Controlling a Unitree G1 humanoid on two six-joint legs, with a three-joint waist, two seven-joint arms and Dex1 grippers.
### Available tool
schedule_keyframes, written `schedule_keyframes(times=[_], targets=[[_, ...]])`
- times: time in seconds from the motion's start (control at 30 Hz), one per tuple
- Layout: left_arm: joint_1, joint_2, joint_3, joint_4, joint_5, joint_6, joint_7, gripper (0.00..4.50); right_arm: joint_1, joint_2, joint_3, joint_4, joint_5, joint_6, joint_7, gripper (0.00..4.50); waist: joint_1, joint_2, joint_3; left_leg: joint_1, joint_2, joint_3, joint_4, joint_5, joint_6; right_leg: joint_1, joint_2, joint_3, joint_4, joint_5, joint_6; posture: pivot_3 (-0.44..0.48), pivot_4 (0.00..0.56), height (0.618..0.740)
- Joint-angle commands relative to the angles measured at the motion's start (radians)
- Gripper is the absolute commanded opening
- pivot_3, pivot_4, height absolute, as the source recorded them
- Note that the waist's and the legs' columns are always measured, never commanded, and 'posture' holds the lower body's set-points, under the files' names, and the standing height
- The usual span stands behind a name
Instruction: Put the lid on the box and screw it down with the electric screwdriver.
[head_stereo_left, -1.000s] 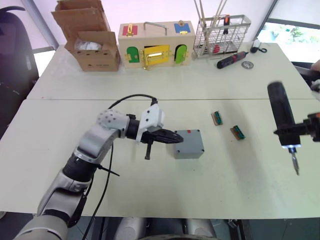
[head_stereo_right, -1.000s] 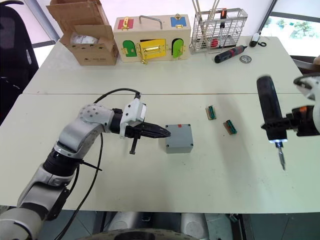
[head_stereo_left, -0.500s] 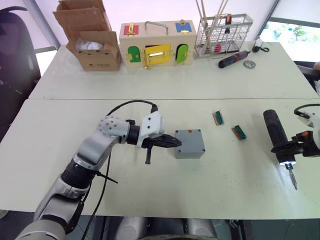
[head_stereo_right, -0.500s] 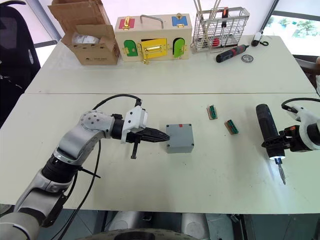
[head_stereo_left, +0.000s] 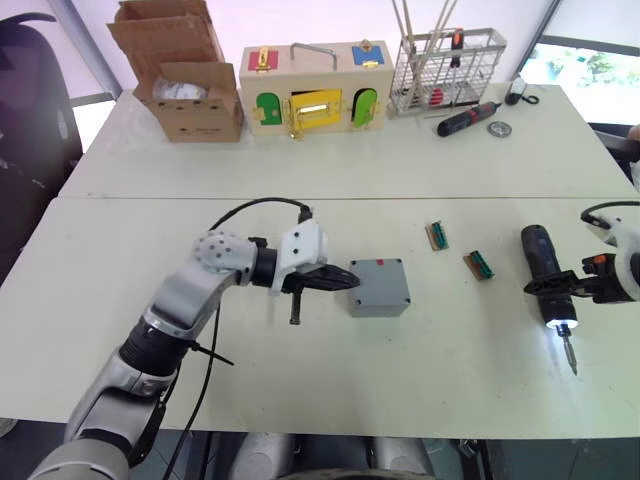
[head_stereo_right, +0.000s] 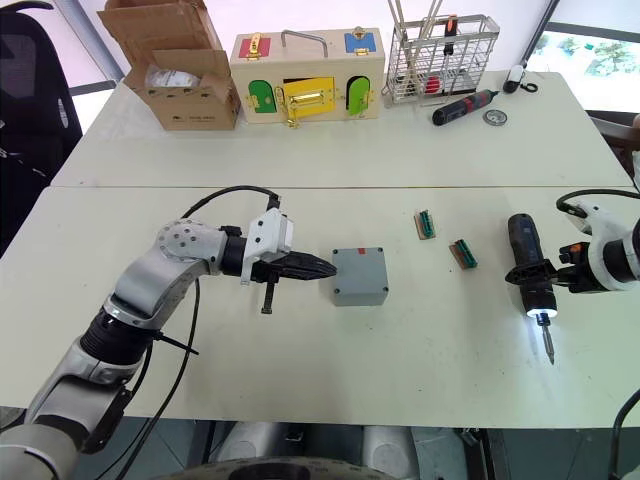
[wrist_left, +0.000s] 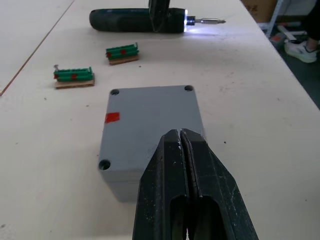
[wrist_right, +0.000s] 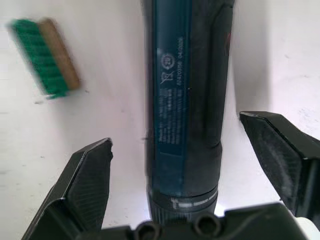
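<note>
Pressing together, tips meeting, at left centre of the left eye view: left gripper (head_stereo_left: 340, 279), pointing at the near-left side of the box (head_stereo_left: 379, 287) and holding nothing. Sitting at frame centre, box already wearing the lid (wrist_left: 150, 120), with screw holes showing at three corners in the left wrist view; whether screws are sitting in them, impossible to tell. Lying a little right of the box, two small green terminal blocks (head_stereo_left: 477, 265). Spreading wide at the right edge, right gripper (wrist_right: 187, 150), fingers (wrist_right: 87, 172) standing off either side of the electric screwdriver (head_stereo_left: 545, 276) without touching it; tool lying flat on the table (head_stereo_left: 300, 370), light glowing at its tip, bit pointing toward the lower right of the frame. Judging from this: lid placement looking done, screwing down possibly still remaining, unless the tool is lying there after finishing
</note>
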Motion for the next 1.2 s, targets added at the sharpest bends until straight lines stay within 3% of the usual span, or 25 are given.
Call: schedule_keyframes(times=[0.03,0.13,0.23,0.3,0.4,0.57,0.7,1.0,1.2], targets=[[-0.017,0.032,0.09,0.021,-0.026,0.018,0.019,0.0,0.002,-0.035,-0.214,-0.152,0.024,-0.092,-0.032,4.48,-0.002,0.0,0.0,0.0,0.0,0.0,0.0,0.0,0.0,-0.001,0.0,0.0,0.001,0.0,0.0,0.0,0.15,0.737],[-0.022,0.044,0.097,0.05,-0.031,0.04,0.009,0.0,0.149,-0.01,-0.353,-0.404,0.046,-0.156,-0.058,4.48,0.0,-0.001,0.0,0.0,0.0,0.002,0.0,0.0,0.0,-0.004,0.0,0.0,0.008,0.0,0.0,0.0,0.15,0.737],[-0.013,0.057,0.065,0.083,-0.011,0.043,-0.018,0.0,0.351,0.245,-0.551,-0.784,0.225,-0.075,-0.142,4.48,0.001,-0.011,-0.002,0.001,0.001,-0.002,0.0,0.001,-0.002,-0.003,0.0,-0.002,0.009,0.0,0.0,0.0,0.15,0.737],[-0.004,0.054,0.055,0.109,0.003,0.038,-0.015,0.0,0.467,0.384,-0.571,-0.965,0.249,-0.1,-0.224,4.48,0.003,-0.015,-0.003,0.002,0.002,-0.006,0.0,0.001,-0.003,0.0,0.001,-0.004,0.009,0.0,0.0,0.0,0.15,0.737],[0.011,0.036,0.042,0.113,-0.011,0.067,-0.015,0.0,0.599,0.518,-0.495,-1.109,0.191,-0.197,-0.332,4.48,0.009,-0.013,-0.002,0.002,-0.002,-0.006,0.001,0.002,-0.003,0.0,-0.001,-0.002,0.011,0.0,0.0,0.0,0.15,0.737],[0.024,0.038,0.013,0.111,-0.002,0.092,-0.046,0.0,0.649,0.624,-0.392,-1.161,0.107,-0.311,-0.468,4.48,0.001,-0.014,-0.002,0.002,-0.002,-0.006,0.008,0.002,-0.003,0.004,0.0,-0.001,0.011,0.0,0.0,0.0,0.15,0.737],[0.02,0.016,0.004,0.129,-0.015,0.096,-0.055,0.0,0.658,0.626,-0.328,-1.165,0.057,-0.356,-0.506,4.48,-0.001,-0.013,-0.002,0.002,-0.001,-0.006,0.008,0.002,-0.003,0.003,0.001,-0.001,0.012,0.0,0.0,0.0,0.15,0.737],[-0.09,-0.147,-0.029,0.358,0.111,-0.059,0.052,0.0,0.678,0.62,-0.221,-1.178,0.088,-0.323,-0.494,4.48,0.0,-0.014,-0.002,0.002,-0.002,-0.007,0.009,0.002,-0.003,0.004,0.001,-0.002,0.012,0.0,0.0,0.0,0.15,0.737],[-0.18,-0.236,-0.015,0.534,0.169,-0.167,0.12,0.0,0.665,0.686,-0.203,-1.224,0.17,-0.225,-0.534,4.48,0.001,-0.014,-0.002,0.002,-0.002,-0.007,0.009,0.001,-0.002,0.004,0.001,-0.002,0.012,0.0,0.0,0.0,0.15,0.737]])
